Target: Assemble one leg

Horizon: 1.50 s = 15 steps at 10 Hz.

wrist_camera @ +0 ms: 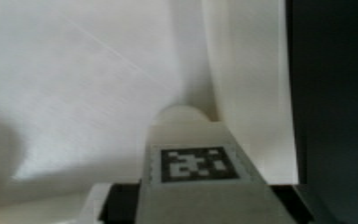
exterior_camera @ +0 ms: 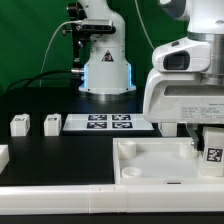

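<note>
Nearest in the exterior view: a long white bar lies along the front of the black table (exterior_camera: 60, 150), a white tray-like piece behind it on the right, its raised rim and a rounded corner recess visible. Another white part (exterior_camera: 3, 157) shows only as a sliver at the exterior view's left edge; cannot tell what it is. Over the tray's end on the exterior view's right, the arm's bulky white wrist housing (exterior_camera: 185, 95) hangs low. Under it the gripper (exterior_camera: 212, 140) is mostly cut off by the frame edge; one leg (exterior_camera: 213, 152) sits there with its black-and-white tag facing the camera, down at the tray's near right corner. Wrist view confirms: the leg (wrist_camera: 190, 150) stands between the fingers (wrist_camera: 115, 203), tag face toward the lens, dark pads pressed on either side of it, so the jaws are clamped on it. Its far end points into the white tray surface (wrist_camera: 87, 90) beside a curved inner wall; cannot tell whether it touches. Mid-distance: two more legs (exterior_camera: 19, 124) and (exterior_camera: 51, 123) stand upright on the table toward the exterior view's left, near each other but apart. Just beside them, toward centre, the marker board (exterior_camera: 107, 123) lies flat with four tags. Farthest: the robot base (exterior_camera: 106, 70) with cables, against a green backdrop (exterior_camera: 30, 40).
</note>
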Tool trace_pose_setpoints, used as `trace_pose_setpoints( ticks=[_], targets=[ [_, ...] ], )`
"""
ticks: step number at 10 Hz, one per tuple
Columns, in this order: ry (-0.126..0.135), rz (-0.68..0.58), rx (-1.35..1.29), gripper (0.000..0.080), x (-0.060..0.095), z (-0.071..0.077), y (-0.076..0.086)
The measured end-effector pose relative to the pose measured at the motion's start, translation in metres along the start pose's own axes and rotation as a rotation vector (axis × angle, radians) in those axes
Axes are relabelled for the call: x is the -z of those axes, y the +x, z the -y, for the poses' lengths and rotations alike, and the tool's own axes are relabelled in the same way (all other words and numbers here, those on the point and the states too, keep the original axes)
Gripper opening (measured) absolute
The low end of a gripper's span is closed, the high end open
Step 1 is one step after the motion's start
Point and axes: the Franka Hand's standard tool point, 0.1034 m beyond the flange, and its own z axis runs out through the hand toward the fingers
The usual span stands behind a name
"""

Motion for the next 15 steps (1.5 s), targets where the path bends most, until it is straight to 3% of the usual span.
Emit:
trace_pose_setpoints(
  ticks=[10, 12, 15],
  targets=[
    [0.000, -0.011, -1.187, 0.0292, 0.0012, 0.0059, -0.0022],
    [0.005, -0.020, -1.345, 0.0292, 0.0023, 0.0063, -0.0009],
    [0.007, -0.018, -1.309, 0.0292, 0.0023, 0.0056, -0.0004]
  ],
)
